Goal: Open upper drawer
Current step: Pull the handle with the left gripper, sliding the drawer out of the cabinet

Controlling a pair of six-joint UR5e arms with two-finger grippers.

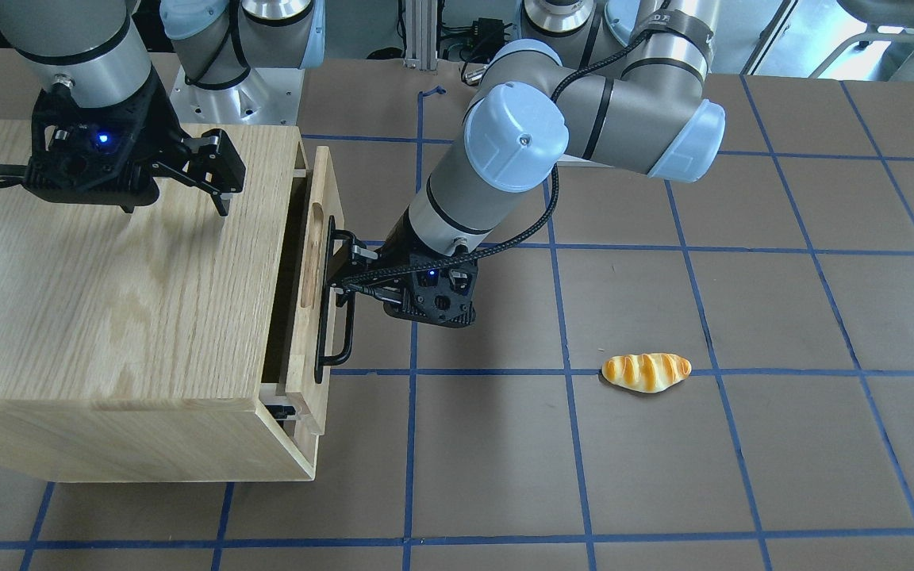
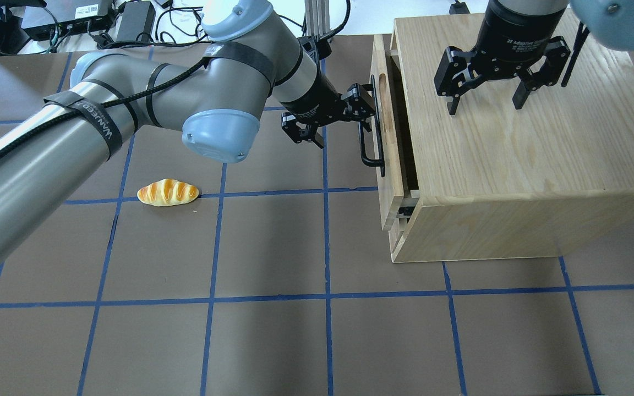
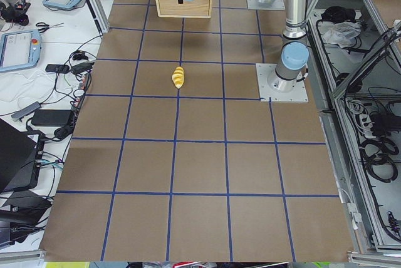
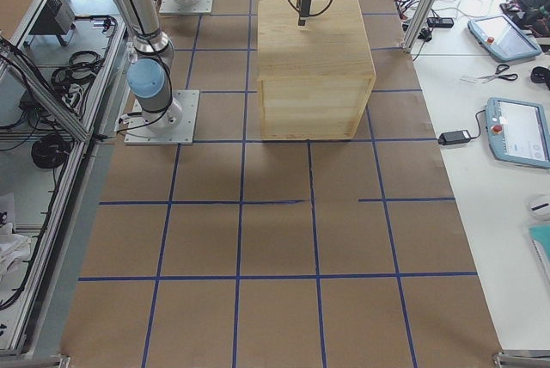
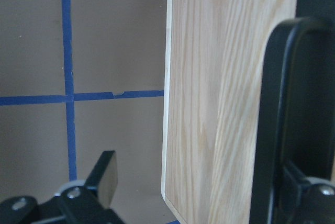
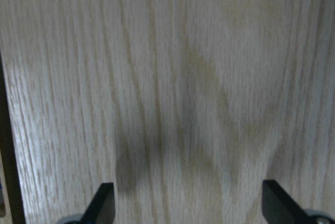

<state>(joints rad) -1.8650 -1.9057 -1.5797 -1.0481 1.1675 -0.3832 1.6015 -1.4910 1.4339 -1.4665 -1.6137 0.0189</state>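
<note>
The upper drawer [image 1: 328, 190] of the oak cabinet [image 1: 108, 301] stands pulled out a little, with a dark gap behind its front panel [image 2: 389, 184]. Its black bar handle [image 2: 372, 159] also shows in the left wrist view [image 5: 277, 119]. My left gripper [image 2: 364, 113] is at the handle, jaws spread. One finger [image 5: 306, 195] sits by the bar and the other [image 5: 103, 179] is out over the floor. My right gripper [image 2: 485, 104] is open, fingertips just over the cabinet top [image 6: 183, 77].
A toy bread roll [image 1: 646, 371] lies on the brown mat, away from the cabinet; it also shows in the overhead view [image 2: 167, 192]. Blue tape lines grid the mat. A side table with tablets and cables runs along the side opposite the arm bases.
</note>
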